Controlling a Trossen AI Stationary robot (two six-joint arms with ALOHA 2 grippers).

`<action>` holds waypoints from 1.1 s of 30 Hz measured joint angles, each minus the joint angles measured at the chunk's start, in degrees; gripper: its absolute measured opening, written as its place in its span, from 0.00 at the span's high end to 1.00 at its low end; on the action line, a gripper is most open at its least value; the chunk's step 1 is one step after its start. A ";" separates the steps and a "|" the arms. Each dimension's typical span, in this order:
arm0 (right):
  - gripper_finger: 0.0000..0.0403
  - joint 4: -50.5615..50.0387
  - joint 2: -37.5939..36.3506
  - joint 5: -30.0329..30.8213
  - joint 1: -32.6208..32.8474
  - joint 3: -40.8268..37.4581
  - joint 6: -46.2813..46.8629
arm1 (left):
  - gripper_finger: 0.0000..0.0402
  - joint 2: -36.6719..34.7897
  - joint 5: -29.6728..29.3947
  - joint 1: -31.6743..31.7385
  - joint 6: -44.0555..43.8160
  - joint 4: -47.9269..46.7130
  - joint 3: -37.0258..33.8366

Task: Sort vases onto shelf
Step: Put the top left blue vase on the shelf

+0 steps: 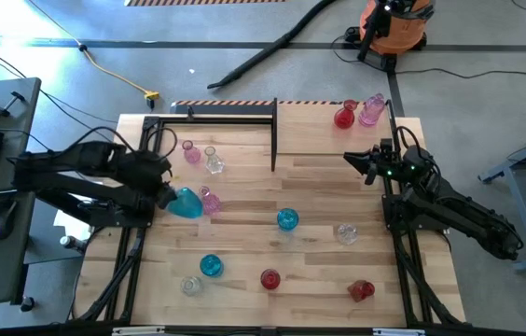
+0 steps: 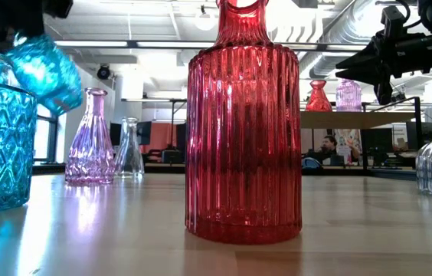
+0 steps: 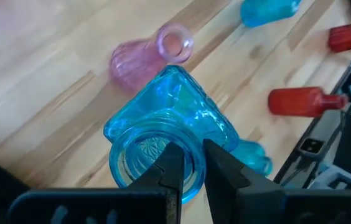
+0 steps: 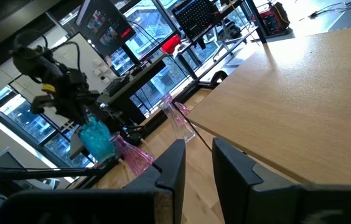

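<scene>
Two vases stand on the shelf (image 1: pixel 338 103) at the table's (image 1: pixel 319 271) far right corner: a red vase (image 1: pixel 344 117) and a pink vase (image 1: pixel 371 110), side by side. Left gripper (image 3: pixel 190 163) pinches the rim of a blue vase (image 3: pixel 172 127), held tilted and clear of the tabletop at the left side, just beside a pink vase (image 1: pixel 211 201) standing there. Right gripper (image 4: pixel 197 163) hangs near the shelf's right end, fingers nearly together with a narrow gap, holding nothing. Remaining vases lie scattered over the table: pink and clear near the black frame (image 1: pixel 216 112), blue, clear and red toward the near edge.
</scene>
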 joint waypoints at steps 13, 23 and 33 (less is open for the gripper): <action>0.85 0.00 0.00 0.00 -0.01 0.00 -0.01 | 0.93 6.38 -3.71 0.24 5.70 0.14 8.86; 0.85 0.00 0.00 0.00 0.00 0.00 0.00 | 0.92 13.00 -5.35 2.12 11.57 0.22 15.29; 0.85 0.00 0.00 0.00 0.00 0.01 0.00 | 0.93 18.75 -7.34 2.16 15.74 0.21 22.03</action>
